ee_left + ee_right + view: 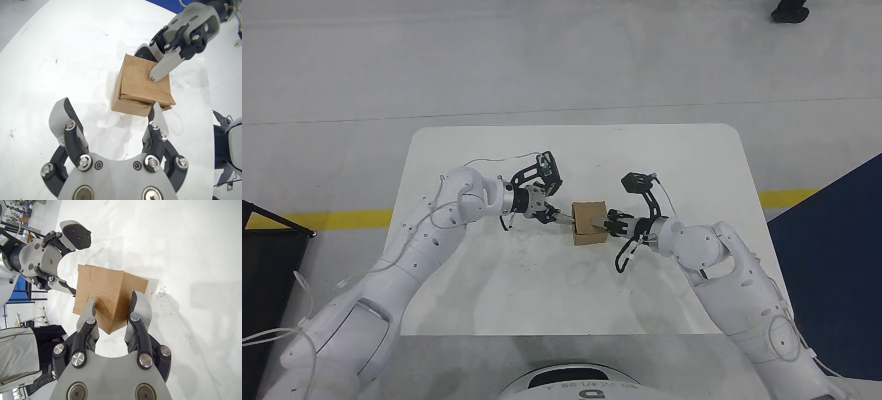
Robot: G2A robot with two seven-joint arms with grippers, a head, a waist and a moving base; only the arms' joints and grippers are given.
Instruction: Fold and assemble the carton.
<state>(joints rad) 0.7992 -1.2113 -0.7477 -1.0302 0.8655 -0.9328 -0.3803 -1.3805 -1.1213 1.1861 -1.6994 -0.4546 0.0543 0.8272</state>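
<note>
No text, number or sign can be read. A strip of print (18,286) stands on a blue panel (24,292) in the room behind the table, but its letters are too small to make out.

Hidden and unclear

The carton (143,85): underside, far walls and inside unseen. On the right gripper (149,66), one finger (144,52) sits mostly behind the carton. On the left gripper (81,267), whether the fingertip (66,289) at the carton edge touches it, cannot tell; top view too small to settle it.
</note>
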